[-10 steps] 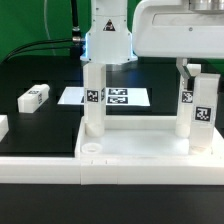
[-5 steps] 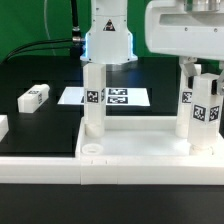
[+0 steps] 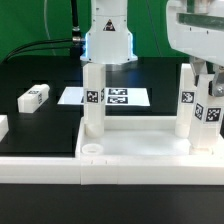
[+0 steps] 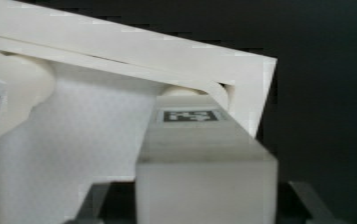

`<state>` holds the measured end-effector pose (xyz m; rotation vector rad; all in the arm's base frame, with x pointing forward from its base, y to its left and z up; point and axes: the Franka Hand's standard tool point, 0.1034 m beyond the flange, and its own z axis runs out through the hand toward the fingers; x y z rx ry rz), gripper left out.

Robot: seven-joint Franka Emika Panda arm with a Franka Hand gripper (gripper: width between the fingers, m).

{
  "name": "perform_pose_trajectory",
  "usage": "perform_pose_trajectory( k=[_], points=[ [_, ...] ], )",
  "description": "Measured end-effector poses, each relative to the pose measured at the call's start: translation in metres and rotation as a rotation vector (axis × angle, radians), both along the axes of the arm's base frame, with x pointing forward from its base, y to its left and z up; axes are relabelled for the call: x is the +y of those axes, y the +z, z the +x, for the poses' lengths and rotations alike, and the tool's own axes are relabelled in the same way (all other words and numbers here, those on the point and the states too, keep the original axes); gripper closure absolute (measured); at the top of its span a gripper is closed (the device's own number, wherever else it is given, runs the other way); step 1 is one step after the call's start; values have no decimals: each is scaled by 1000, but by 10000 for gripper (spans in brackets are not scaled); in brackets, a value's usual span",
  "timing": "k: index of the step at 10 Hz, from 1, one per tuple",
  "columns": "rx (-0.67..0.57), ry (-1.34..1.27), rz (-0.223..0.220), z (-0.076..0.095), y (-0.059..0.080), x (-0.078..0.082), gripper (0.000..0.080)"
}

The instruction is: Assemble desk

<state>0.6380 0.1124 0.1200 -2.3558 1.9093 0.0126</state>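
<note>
In place my gripper [image 3: 208, 84] has turned since a second ago, taking along the leg [image 3: 212, 118] it clamps at the right edge of the frame. Below, the tabletop [image 3: 140, 146] lies across the lower middle and right, with a standing leg [image 3: 186, 100] just beside mine. To seat mine well I'd keep it upright, clear of that neighbour, and go on turning it in its corner socket, which I cannot see.
</note>
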Motion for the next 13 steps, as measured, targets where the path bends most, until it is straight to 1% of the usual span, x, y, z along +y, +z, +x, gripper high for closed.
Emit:
perform_pose_trajectory(
  k=[1,2,3,4,5,6,10,12,13],
  points=[
    [-1,14,-1,0,0,0,509],
    [-6,96,-6,1,1,-1,401],
    [-12,201,-15,2,3,0,261],
    [-26,349,-29,2,3,1,185],
    [-35,443,-35,3,3,2,185],
    [-43,519,-39,4,3,2,157],
    [-63,766,-56,3,3,1,151],
    [-66,1023,-105,3,2,1,151],
    [-71,1116,-108,3,2,2,151]
  ],
)
